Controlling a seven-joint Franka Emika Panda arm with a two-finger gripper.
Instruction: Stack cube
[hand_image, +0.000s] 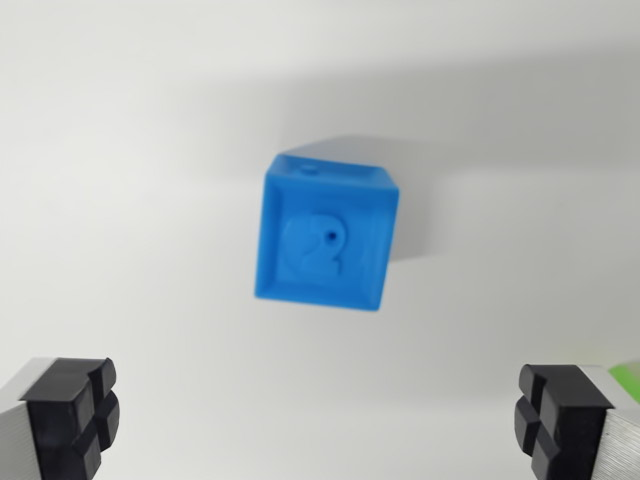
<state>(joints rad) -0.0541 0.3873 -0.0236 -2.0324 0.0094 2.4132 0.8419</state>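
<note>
A blue cube (322, 237) with a raised number 2 on its top face rests on the white surface, near the middle of the wrist view and turned slightly. My gripper (315, 415) hangs above and nearer the bottom edge, open wide. Its black left pad (72, 415) and right pad (558, 415) stand far apart with nothing between them. The cube lies beyond the fingertips, apart from both.
The white tabletop (130, 150) fills the view. A sliver of something green (627, 380) shows at the right edge, just behind the right finger.
</note>
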